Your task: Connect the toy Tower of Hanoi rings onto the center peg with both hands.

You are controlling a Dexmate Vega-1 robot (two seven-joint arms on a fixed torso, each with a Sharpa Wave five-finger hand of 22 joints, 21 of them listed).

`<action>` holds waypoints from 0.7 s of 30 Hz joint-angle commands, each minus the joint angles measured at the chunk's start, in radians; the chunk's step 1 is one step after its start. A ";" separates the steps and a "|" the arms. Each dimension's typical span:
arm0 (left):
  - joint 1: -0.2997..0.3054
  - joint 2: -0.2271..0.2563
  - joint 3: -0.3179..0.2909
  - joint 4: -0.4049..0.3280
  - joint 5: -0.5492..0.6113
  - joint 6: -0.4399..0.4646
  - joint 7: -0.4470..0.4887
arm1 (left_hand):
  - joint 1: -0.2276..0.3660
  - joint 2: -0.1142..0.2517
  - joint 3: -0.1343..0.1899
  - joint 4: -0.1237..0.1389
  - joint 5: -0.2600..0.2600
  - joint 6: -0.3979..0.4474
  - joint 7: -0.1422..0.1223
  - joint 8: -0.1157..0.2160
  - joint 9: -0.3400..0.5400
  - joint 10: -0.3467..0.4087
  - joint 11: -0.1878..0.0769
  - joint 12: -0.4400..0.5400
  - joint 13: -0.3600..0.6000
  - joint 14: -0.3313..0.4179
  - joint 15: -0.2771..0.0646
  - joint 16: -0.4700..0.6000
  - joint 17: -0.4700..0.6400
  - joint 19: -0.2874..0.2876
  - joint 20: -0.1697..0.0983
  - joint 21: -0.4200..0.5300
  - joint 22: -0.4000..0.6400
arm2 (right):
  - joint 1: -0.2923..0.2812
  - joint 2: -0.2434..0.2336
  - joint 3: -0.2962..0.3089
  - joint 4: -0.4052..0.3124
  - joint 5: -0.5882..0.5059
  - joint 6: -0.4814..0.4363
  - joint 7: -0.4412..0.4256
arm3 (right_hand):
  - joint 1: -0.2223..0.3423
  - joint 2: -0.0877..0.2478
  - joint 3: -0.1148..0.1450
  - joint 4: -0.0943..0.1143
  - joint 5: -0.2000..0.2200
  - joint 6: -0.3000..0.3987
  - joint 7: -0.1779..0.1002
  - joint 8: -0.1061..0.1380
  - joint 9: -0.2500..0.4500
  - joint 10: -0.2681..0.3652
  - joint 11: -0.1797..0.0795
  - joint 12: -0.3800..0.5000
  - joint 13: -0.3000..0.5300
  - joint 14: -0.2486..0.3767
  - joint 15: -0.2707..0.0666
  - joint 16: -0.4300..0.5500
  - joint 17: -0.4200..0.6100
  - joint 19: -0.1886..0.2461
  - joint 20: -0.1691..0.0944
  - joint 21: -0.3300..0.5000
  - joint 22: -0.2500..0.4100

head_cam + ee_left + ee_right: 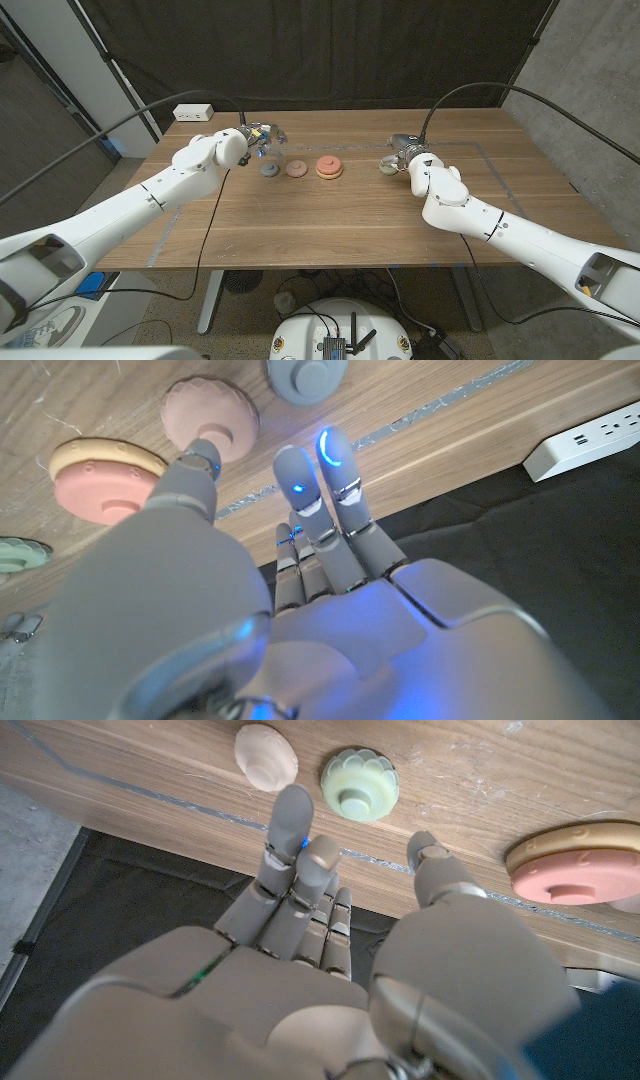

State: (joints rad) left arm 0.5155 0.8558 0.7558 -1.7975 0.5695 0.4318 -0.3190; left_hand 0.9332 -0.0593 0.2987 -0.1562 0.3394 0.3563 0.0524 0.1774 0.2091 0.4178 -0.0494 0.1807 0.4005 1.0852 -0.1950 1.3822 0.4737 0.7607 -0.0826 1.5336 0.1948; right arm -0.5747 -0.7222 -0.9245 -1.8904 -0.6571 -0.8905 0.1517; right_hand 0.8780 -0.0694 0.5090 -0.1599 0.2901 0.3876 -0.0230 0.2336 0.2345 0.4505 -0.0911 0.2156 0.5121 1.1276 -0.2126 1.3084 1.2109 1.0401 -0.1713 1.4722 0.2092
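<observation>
Several toy rings lie in a row mid-table: a grey ring (269, 170), a pink ring (296, 168), a salmon ring on a yellow base (329, 167) and a pale green ring (387, 168). My left hand (252, 140) hovers just behind and left of the grey ring (306, 375), fingers straight and apart, holding nothing. My right hand (412, 155) is beside the green ring (360, 783), fingers spread and empty. A beige rounded piece (266, 757) lies near the green ring. The left wrist view also shows the pink ring (210, 415) and salmon ring (105, 480).
A white power strip (193, 112) sits at the table's far left corner, with cables trailing from both arms across the table (330, 225). A dark curtain hangs behind the table.
</observation>
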 commanded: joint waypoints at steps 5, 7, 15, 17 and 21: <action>-0.071 -0.052 0.056 0.062 0.021 -0.020 -0.118 | -0.012 -0.017 -0.014 0.003 -0.008 -0.077 0.032 -0.002 -0.002 -0.062 0.030 -0.004 -0.006 -0.023 -0.024 -0.007 -0.004 -0.023 -0.122 -0.012 -0.002 | 0.002 -0.013 -0.008 -0.017 0.003 -0.027 0.007 | -0.005 0.006 0.008 0.003 0.005 0.004 0.000 -0.001 0.004 0.011 0.001 -0.001 0.005 -0.003 -0.008 0.000 0.002 -0.009 -0.049 0.004 -0.001; -0.073 -0.053 0.059 0.068 0.022 -0.027 -0.118 | -0.014 -0.018 -0.015 0.003 -0.009 -0.081 0.033 0.000 -0.002 -0.064 0.030 -0.002 -0.006 -0.027 -0.024 -0.009 -0.006 -0.026 -0.122 -0.013 -0.002 | 0.003 -0.013 -0.009 -0.016 0.004 -0.027 0.006 | -0.005 0.006 0.008 0.003 0.005 0.004 0.000 -0.001 0.004 0.011 0.001 -0.001 0.005 -0.003 -0.008 0.000 0.002 -0.010 -0.049 0.004 -0.001; -0.075 -0.067 0.064 0.103 0.012 -0.069 -0.095 | -0.013 -0.024 -0.018 0.001 -0.011 -0.088 0.031 0.004 -0.002 -0.071 0.027 0.001 -0.008 -0.030 -0.024 -0.007 -0.005 -0.028 -0.123 -0.014 -0.001 | 0.008 -0.008 -0.015 -0.010 0.008 -0.028 0.007 | -0.004 0.007 0.009 0.002 0.006 0.005 0.000 -0.001 0.004 0.010 0.001 -0.002 0.005 -0.003 -0.008 -0.001 0.002 -0.010 -0.049 0.005 -0.001; -0.079 -0.072 0.070 0.109 0.018 -0.070 -0.098 | -0.012 -0.027 -0.020 0.000 -0.012 -0.094 0.032 0.004 -0.003 -0.076 0.026 0.001 -0.008 -0.031 -0.024 -0.006 -0.004 -0.027 -0.123 -0.014 -0.001 | 0.010 -0.010 -0.018 -0.009 0.008 -0.024 0.007 | -0.004 0.007 0.009 0.002 0.006 0.006 -0.001 -0.001 0.004 0.012 0.001 -0.001 0.005 -0.003 -0.008 -0.001 0.002 -0.011 -0.049 0.004 -0.002; -0.089 -0.083 0.081 0.125 0.022 -0.073 -0.108 | -0.015 -0.032 -0.024 0.001 -0.015 -0.098 0.030 0.006 -0.003 -0.082 0.027 0.002 -0.009 -0.032 -0.023 -0.004 -0.003 -0.027 -0.123 -0.014 -0.001 | 0.015 -0.009 -0.022 -0.009 0.006 -0.029 0.012 | -0.003 0.008 0.010 0.001 0.007 0.010 0.001 0.001 0.004 0.015 0.002 0.000 0.005 -0.004 -0.009 -0.002 0.002 -0.011 -0.049 0.005 -0.002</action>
State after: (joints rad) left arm 0.4454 0.7975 0.8138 -1.7141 0.5877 0.3832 -0.4147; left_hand 0.9148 -0.0776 0.2798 -0.1588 0.3270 0.2653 0.0819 0.1775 0.2045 0.3425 -0.0199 0.1807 0.3892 1.0589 -0.1786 1.3756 0.4681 0.7413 -0.0772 1.5183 0.1906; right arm -0.5680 -0.7316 -0.9369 -1.9020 -0.6517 -0.9141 0.1582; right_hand 0.8780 -0.0694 0.5118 -0.1572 0.2901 0.3876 -0.0230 0.2336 0.2345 0.4544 -0.0945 0.2156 0.5120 1.1276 -0.2127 1.3084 1.2108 1.0293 -0.1678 1.4721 0.2053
